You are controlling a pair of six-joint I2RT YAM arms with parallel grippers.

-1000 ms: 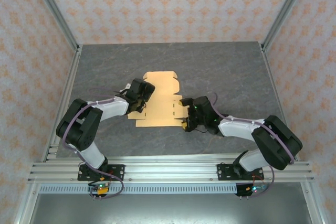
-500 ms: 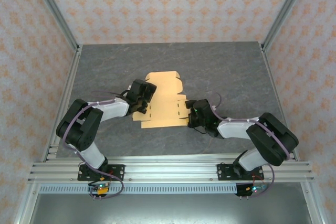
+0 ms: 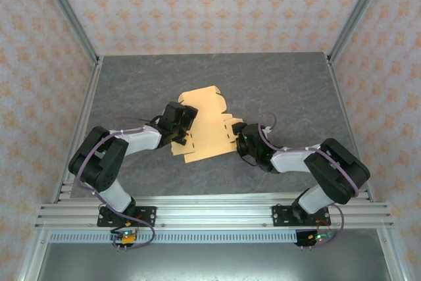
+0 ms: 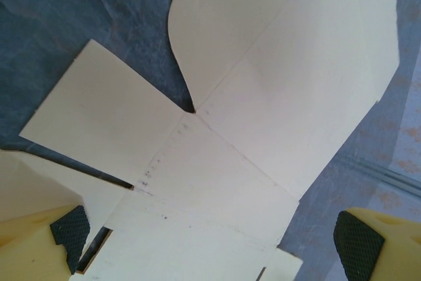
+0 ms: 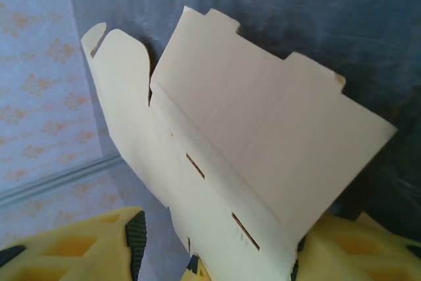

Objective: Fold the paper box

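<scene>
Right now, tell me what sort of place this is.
Probably a robot test cell: an aluminium frame with patterned walls encloses a grey table, and the left arm and right arm are bolted to its near rail.

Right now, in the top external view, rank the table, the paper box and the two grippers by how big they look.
1. table
2. paper box
3. left gripper and right gripper: these look about the same size, so I won't rank one over the other.
</scene>
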